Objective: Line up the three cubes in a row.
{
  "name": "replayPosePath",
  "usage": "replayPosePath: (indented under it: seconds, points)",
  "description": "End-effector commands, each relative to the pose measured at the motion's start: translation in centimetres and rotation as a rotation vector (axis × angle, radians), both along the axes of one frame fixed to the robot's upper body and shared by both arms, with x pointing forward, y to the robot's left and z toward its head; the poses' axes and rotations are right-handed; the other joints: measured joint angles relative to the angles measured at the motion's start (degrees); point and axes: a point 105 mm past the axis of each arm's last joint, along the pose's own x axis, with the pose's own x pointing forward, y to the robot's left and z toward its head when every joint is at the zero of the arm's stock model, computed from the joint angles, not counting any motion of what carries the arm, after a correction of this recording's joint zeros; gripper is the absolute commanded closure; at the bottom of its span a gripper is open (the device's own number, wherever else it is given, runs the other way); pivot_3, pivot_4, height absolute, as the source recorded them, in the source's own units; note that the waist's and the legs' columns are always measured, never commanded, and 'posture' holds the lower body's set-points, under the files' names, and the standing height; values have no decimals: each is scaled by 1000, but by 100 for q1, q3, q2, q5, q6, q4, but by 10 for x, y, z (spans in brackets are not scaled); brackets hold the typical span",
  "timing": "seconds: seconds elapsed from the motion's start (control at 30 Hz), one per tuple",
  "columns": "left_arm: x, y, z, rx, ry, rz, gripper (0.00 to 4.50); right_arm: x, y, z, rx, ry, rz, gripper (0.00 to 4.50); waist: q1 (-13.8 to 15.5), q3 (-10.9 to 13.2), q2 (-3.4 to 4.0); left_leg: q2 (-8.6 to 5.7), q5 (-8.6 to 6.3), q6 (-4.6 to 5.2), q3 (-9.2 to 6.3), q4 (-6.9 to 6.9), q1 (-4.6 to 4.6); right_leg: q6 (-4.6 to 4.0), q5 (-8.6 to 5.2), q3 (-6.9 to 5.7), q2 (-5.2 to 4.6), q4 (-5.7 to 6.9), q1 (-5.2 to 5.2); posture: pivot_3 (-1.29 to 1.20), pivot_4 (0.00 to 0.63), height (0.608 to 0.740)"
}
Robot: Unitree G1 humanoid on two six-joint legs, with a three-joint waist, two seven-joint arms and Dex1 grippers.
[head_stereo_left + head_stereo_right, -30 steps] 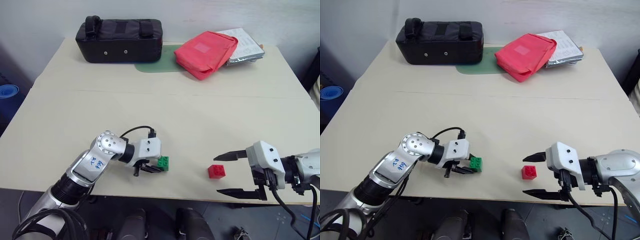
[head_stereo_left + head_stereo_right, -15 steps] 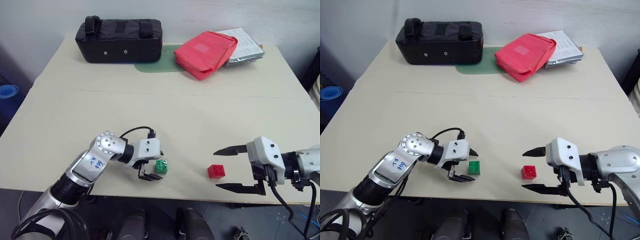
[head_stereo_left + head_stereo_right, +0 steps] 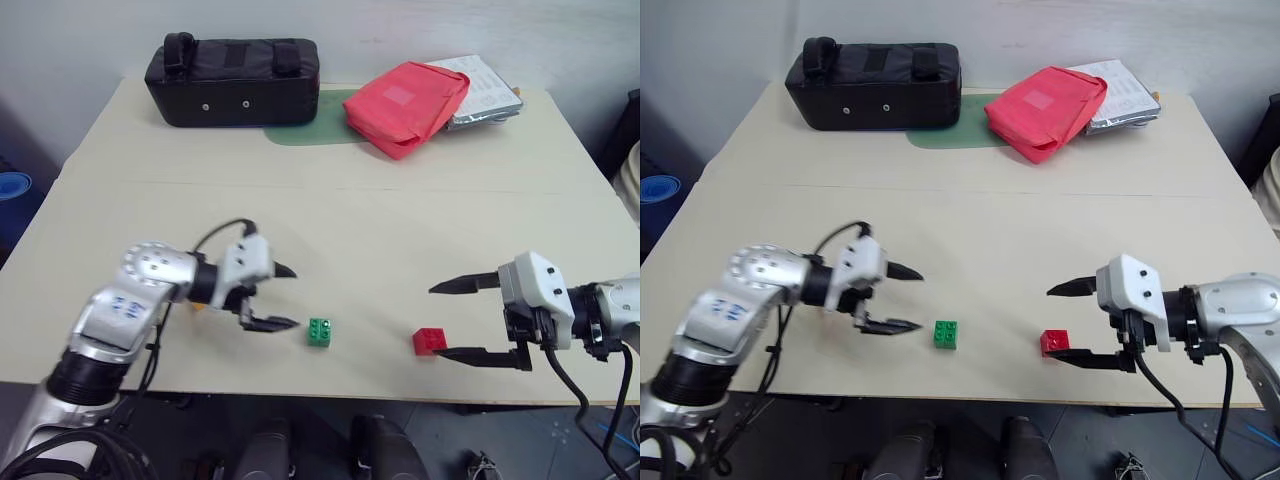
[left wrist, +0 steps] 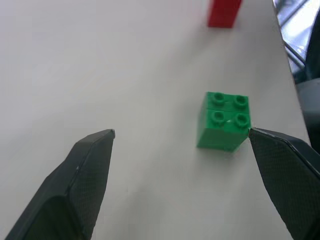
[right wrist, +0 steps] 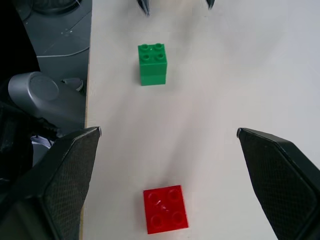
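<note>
Left fingers (image 3: 272,297) now off green cube (image 3: 321,332)

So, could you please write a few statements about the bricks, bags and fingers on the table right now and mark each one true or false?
1. The green brick lies on the table, held by nothing. True.
2. The left gripper is shut on the green brick. False: its fingers are open beside it, on its left, not around it.
3. The red brick lies close to the right gripper, whose fingers are open. True.
4. The red pouch lies at the table's near edge. False: it lies at the far end, beside the black bag.
5. The green brick stands on the red one. False: they lie apart.
</note>
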Motion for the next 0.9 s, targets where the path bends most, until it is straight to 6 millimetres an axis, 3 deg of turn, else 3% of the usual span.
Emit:
replayPosePath:
  seconds: [0.03,0.2,0.4,0.6,0.9]
  points:
    - [-5,34,19,-39,-52,101,34,3,5,9,43,-16,38,0,-31,0,0,0,0,-1,0,0,0,0,0,0,0,0,0,0,150,740]
    - [-21,97,27,-108,-82,354,34,12,6,14,64,-9,70,0,-88,0,0,0,-2,-2,-6,-3,-2,-1,0,-4,-8,-8,0,0,150,740]
    - [-59,161,-6,6,-44,609,34,19,14,21,92,2,115,0,-99,0,1,0,-7,-6,-8,-14,0,-9,-5,-5,-15,-20,-2,0,150,740]
    - [-55,170,-22,57,-43,611,34,21,16,23,94,-4,124,0,-9,0,2,-6,-21,-6,-26,-15,-2,-18,-6,-28,-35,-22,0,0,150,740]
    - [-13,144,-27,9,-42,514,34,20,16,23,86,-41,94,0,-97,0,4,-6,-23,-7,-25,-20,-7,-19,-7,-36,-35,-21,-5,0,150,740]
